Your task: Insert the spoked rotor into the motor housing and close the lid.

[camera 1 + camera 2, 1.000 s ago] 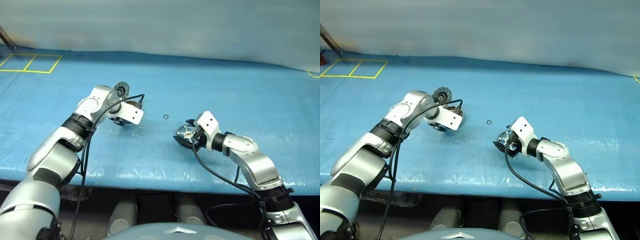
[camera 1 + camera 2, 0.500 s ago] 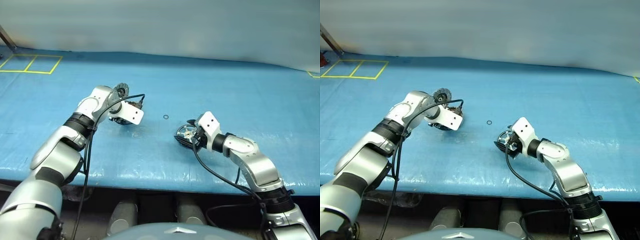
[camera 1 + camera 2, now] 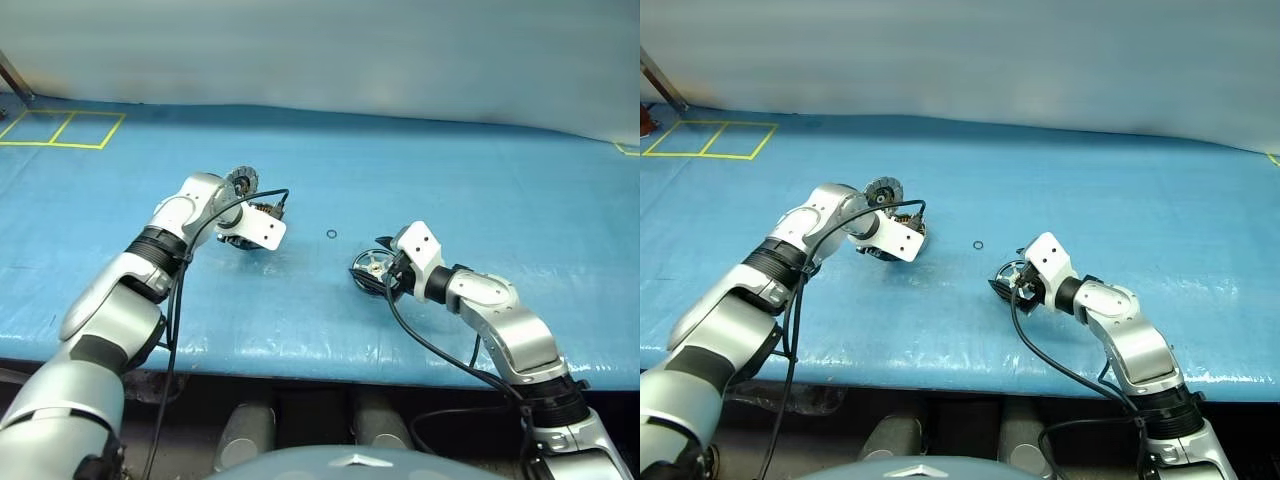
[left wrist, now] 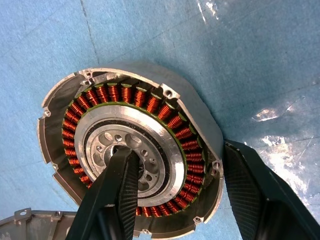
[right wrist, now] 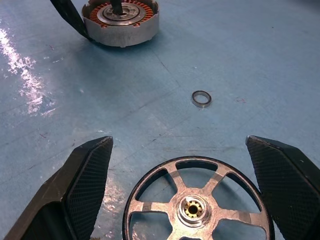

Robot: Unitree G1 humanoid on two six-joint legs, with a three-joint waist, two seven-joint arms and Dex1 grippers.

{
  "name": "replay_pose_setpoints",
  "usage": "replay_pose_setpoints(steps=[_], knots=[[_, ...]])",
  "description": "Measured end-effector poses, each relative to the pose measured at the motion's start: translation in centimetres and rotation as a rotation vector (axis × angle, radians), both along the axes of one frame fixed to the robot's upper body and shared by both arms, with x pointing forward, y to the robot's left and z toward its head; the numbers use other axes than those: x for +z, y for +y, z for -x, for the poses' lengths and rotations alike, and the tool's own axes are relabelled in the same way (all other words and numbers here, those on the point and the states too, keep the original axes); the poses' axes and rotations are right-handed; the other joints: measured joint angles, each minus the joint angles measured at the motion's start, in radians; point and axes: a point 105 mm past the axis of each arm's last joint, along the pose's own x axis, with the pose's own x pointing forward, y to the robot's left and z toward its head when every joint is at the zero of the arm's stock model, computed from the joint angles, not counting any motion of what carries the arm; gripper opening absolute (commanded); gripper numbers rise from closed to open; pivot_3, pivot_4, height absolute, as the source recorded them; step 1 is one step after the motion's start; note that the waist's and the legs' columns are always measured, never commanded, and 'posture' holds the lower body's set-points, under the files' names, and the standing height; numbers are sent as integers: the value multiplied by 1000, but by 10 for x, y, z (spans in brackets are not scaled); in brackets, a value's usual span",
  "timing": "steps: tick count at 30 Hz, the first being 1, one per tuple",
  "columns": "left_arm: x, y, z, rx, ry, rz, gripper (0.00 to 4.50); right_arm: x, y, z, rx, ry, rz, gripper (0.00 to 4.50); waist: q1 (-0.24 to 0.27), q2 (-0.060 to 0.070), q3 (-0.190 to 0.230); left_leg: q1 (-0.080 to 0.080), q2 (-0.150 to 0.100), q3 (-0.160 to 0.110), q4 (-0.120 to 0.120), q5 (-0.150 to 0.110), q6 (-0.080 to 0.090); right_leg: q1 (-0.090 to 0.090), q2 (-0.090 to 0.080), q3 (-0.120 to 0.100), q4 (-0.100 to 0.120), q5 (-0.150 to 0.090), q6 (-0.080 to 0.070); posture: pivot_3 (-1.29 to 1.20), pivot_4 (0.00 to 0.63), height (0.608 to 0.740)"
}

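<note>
Blue desk [image 3: 480, 190] is lying under my tools. My left tool [image 4: 190, 200] is pinching the motor housing [image 4: 125, 150] wall; my right tool [image 5: 185, 195] is gaping wide around the spoked rotor [image 5: 197, 200], small ring [image 5: 201, 98] between.

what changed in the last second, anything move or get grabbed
Hardly anything visibly moved. The left claw sits at the motor housing as before, one finger inside over the centre bearing, the other outside the wall. The right claw is open around the spoked rotor lying on the blue table, not lifted. The lid stands tilted up and the small ring lies where it did.
</note>
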Motion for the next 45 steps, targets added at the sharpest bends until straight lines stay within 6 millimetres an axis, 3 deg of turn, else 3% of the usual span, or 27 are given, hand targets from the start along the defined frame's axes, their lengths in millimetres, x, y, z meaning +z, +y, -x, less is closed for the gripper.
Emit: replay_pose_setpoints(steps=[12,17,24,30,36,43,45], knots=[[4,-1,5,-170,-60,-27,2179,0,-1,0,-2,-1,0,4500,0,0,0,-2,0,0,-1,0,0,-2,0,0,-1,0,0,0,150,740],[4,-9,19,-342,-54,-53,2179,0,-1,0,-7,-2,0,4500,2,0,0,-3,-1,0,-3,0,0,-3,-1,0,-2,-1,1,0,150,740],[0,-33,54,-561,1,-25,2179,-1,-4,1,-21,0,-2,4500,3,-1,1,-4,-1,0,-2,0,0,-3,-2,0,-2,-2,1,0,150,740],[-2,-34,71,-614,38,-32,2179,-4,-5,2,-38,6,-10,4500,0,-1,1,-3,-1,0,-2,0,0,-3,-1,0,-1,-2,0,0,150,740],[-3,-32,74,-615,57,-29,2179,-3,-3,1,-38,5,-19,4500,0,-1,1,-3,-1,0,-2,0,0,-3,-1,0,-1,-2,0,0,150,740],[-2,-29,81,-643,74,-28,4487,-3,-3,2,-37,5,-23,4500,0,-1,1,-3,-1,0,-2,0,0,-3,-1,0,-1,-2,0,0,150,740],[-1,-27,84,-637,84,-15,4487,-3,-2,2,-36,6,-23,4500,0,-1,1,-2,-1,0,-2,0,0,-3,-1,0,-1,-3,0,0,150,740]])
